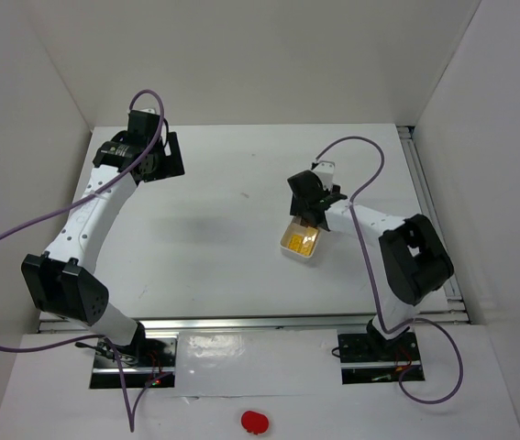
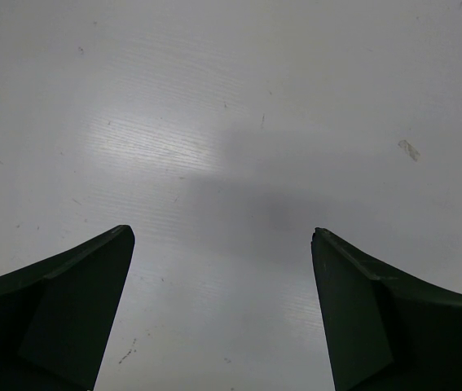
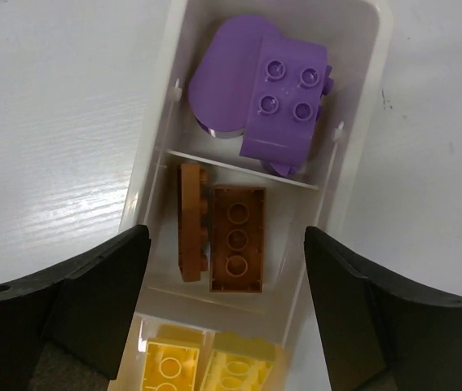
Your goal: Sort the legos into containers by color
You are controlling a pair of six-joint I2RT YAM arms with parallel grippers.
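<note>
The right hand [image 3: 226,244] is apart, its two dark fingers [image 3: 92,301] spread wide with nothing clamped between them. In the right wrist view they stand on either side of the white tray [image 3: 353,155], one finger outside each long wall; I cannot tell whether they touch the walls. The hand hangs over the tray's middle and near compartments.

All the bricks in view lie inside that tray, grouped by colour. The far compartment holds the purple bricks [image 3: 283,98]: a square one with four studs rests against a rounded one, and a sliver of more purple shows beneath them. In the middle compartment are the brown-orange bricks [image 3: 237,238], one lying flat and one tipped on its edge, just beside it against the left wall. The near compartment holds the yellow bricks [image 3: 169,366], two side by side, partly cut off by the frame's lower edge.

From the top view, the tray sits on the white desk [image 1: 241,238], right of centre, under the right hand, and only its yellow end shows.

The left hand [image 2: 222,236] is well apart from all this, over the far left corner of the desk. Its fingers are also spread, holding nothing, with only bare desk below.

A small red blob [image 1: 254,421] lies in front of the arm bases.
</note>
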